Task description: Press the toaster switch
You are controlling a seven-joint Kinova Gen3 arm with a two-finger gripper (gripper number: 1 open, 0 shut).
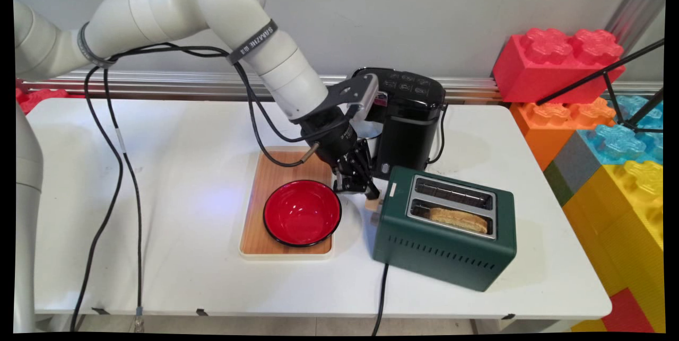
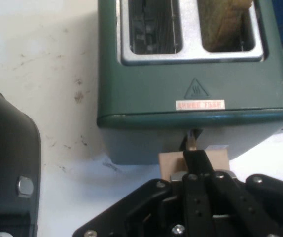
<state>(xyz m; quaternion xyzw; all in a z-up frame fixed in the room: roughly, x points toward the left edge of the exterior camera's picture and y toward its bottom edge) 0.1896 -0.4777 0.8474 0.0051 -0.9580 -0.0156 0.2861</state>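
The end effector (image 1: 365,188) sits at the left end of the green toaster (image 1: 445,224), its fingers drawn together and pressing down on the pale wooden lever (image 2: 193,163) that sticks out of that end. It grips nothing; the closed tips simply rest on the lever's top. One slice of toast (image 1: 458,219) stands in the toaster's near slot; the far slot is empty.

A likely risk is the narrow tips sliding off the lever's small top face, since the contact looks slight and a little off centre. A sideways push might also shove the light toaster along the white surface (image 1: 185,171).

Room is tight. The black coffee machine (image 1: 406,118) stands just behind the toaster's left end, close to the wrist. The red bowl (image 1: 302,212), on its wooden tray (image 1: 276,171), lies just left of the toaster. Open space is mainly upward and towards the surface's near edge, in front of the toaster.
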